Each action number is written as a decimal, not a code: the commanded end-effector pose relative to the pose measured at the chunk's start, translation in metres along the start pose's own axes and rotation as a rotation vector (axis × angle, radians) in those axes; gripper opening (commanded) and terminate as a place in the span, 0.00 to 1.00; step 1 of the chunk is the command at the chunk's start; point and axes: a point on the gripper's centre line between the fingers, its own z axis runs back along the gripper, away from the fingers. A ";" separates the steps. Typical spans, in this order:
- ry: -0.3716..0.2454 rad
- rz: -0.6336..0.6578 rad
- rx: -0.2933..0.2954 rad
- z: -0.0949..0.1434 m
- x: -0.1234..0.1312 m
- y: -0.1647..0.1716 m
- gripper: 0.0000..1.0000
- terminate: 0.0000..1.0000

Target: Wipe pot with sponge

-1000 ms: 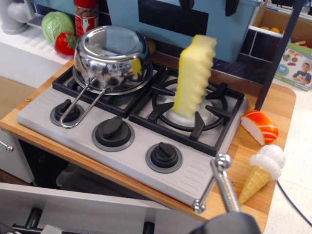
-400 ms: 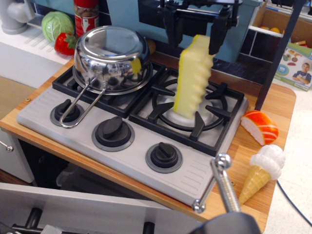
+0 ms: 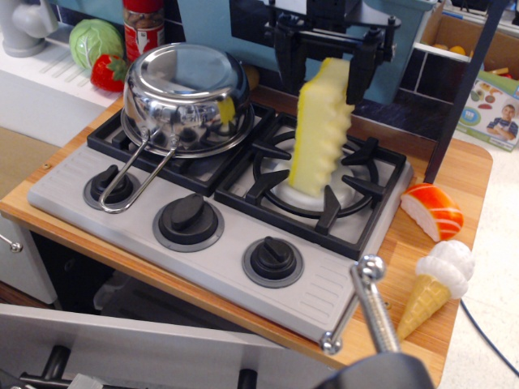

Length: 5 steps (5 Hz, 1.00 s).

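Observation:
The shiny steel pot (image 3: 185, 93) sits upside down on the back-left burner, its looped wire handle (image 3: 134, 174) pointing to the front left. The tall pale-yellow sponge (image 3: 322, 134) stands upright on the right burner, leaning slightly. My black gripper (image 3: 324, 87) hangs over the sponge's top with one finger (image 3: 290, 61) on its left and the other on its right. The jaws look open and straddle the top of the sponge; I cannot tell if they touch it.
The toy stove (image 3: 203, 219) has three black knobs along the front. A cabbage (image 3: 93, 40), a strawberry (image 3: 109, 73) and a red can (image 3: 144, 28) stand behind the pot. A salmon piece (image 3: 434, 211) and an ice-cream cone (image 3: 438, 284) lie at the right. A metal rod (image 3: 373, 304) is in the foreground.
My gripper has come down from above into view and now brackets the sponge's top. The sponge and pot have not moved.

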 end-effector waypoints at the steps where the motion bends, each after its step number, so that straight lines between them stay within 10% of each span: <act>1: -0.025 0.012 0.006 -0.004 0.003 -0.002 0.00 0.00; 5: -0.034 0.051 -0.175 0.100 0.017 0.096 0.00 0.00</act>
